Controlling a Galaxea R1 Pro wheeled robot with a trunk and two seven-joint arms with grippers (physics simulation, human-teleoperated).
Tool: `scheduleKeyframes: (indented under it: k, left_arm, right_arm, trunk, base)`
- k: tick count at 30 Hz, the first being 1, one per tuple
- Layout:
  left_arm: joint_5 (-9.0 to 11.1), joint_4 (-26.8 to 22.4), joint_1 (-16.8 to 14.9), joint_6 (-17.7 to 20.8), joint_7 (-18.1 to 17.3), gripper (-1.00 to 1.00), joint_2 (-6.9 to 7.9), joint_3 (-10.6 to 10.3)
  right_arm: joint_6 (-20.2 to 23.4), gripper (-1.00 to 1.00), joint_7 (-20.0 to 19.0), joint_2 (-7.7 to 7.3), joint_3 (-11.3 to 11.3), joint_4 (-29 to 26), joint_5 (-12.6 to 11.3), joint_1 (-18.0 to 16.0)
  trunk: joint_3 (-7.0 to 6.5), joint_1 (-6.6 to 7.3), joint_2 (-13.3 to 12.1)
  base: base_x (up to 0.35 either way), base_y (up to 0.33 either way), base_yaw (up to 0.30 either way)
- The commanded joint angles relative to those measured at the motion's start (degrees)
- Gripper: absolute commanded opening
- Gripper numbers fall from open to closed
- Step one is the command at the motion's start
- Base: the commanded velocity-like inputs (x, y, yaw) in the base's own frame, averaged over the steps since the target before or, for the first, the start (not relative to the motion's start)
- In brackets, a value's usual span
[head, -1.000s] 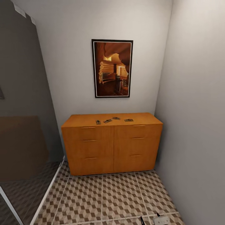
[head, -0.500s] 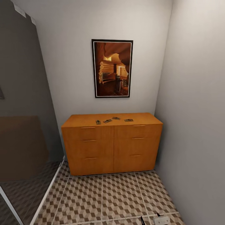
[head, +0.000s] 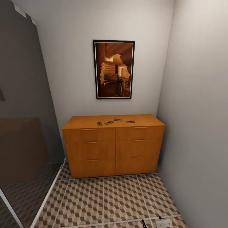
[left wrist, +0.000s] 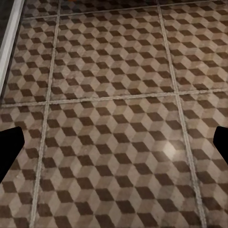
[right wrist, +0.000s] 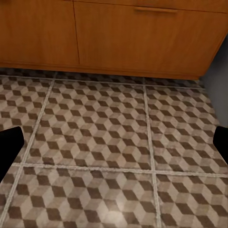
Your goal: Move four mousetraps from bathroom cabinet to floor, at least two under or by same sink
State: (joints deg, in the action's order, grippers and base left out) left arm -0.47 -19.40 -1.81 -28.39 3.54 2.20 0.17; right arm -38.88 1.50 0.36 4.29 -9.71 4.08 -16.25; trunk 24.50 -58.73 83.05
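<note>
Facing cabinet [head: 114, 142] in head view: four mousetraps [head: 114, 121] in loose row along cabinet top's front edge, near middle, row's long axis running side to side; individual headings too small to tell. Traps ahead and above both arms.

Left wrist view: left gripper [left wrist: 114, 147] spread wide, empty, over bathroom floor [left wrist: 114, 95].

Right wrist view: right gripper [right wrist: 114, 147] spread wide, empty, aimed at cabinet base; probably nearer arm.

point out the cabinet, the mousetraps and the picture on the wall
cabinet [head: 114, 148], head view, middle of its drawer front
mousetraps [head: 109, 122], head view, one of four on the cabinet top
picture [head: 114, 69], head view, middle of the print
</note>
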Motion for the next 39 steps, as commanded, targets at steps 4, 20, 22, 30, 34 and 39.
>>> scheduleKeyframes:
  k: [4,20,22,30,34,39]
  left_arm:
    - [-0.06,0.00,-0.04,-0.21,0.15,1.00,0.00,0.00]
    - [0.18,4.54,-0.04,-0.10,0.22,1.00,-1.59,-0.31]
    - [0.22,6.56,-0.04,-0.10,0.23,1.00,-1.49,-0.31]
    - [0.28,19.89,-0.04,-0.05,0.18,1.00,-1.31,-0.32]
    - [0.29,22.46,-0.04,0.09,0.19,1.00,-1.20,-0.34]
    - [0.25,23.43,-0.04,0.10,0.17,1.00,-1.15,-0.23]
  right_arm:
    - [-0.14,1.00,0.14,-0.01,0.10,0.04,0.23,-0.02]
    - [-0.07,1.00,0.09,-0.02,0.09,0.04,0.15,-0.06]
    - [-0.06,1.00,0.09,-0.02,0.06,0.04,0.15,-0.06]
    - [-0.06,1.00,0.14,-0.01,0.02,0.04,0.14,-0.03]
    - [-0.02,1.00,0.16,-0.01,0.02,0.04,0.14,-0.02]
    - [-0.05,1.00,0.15,-0.01,0.02,0.04,0.14,-0.02]
  trunk:
    - [0.06,0.00,0.03]
    - [0.06,0.00,0.03]
    - [0.06,0.00,0.03]
    - [0.06,0.00,0.03]
    - [0.06,0.00,0.03]
    - [0.06,0.00,0.03]
  base:
    - [0.000,0.000,0.000]
    - [0.000,0.000,0.000]
    - [0.000,0.000,0.000]
    - [0.000,0.000,0.000]
    - [0.000,0.000,0.000]
    - [0.000,0.000,0.000]
